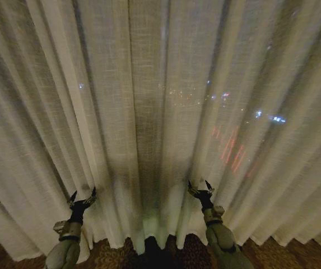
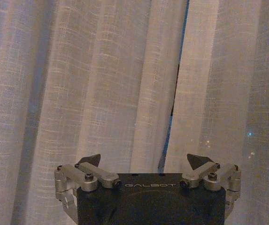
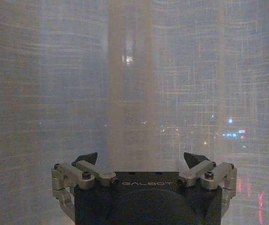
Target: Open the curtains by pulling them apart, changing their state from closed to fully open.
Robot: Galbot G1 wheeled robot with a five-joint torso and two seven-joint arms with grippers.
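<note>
Hanging shut across the whole window, the sheer cream-white pleated curtains (image 1: 149, 101) haven't been parted yet. The left gripper (image 1: 82, 198) and right gripper (image 1: 201, 187) both sit spread wide and empty, low on either side of the middle. Looks like that's so each can catch its own panel near the narrow gap (image 2: 174, 93).

A dark patterned floor (image 1: 110, 255) shows as a narrow strip along the six o'clock edge of the head view, running from seven to five o'clock. The hems of the curtains (image 1: 149, 112) hang down to it; whether the fabric touches it cannot be told.
</note>
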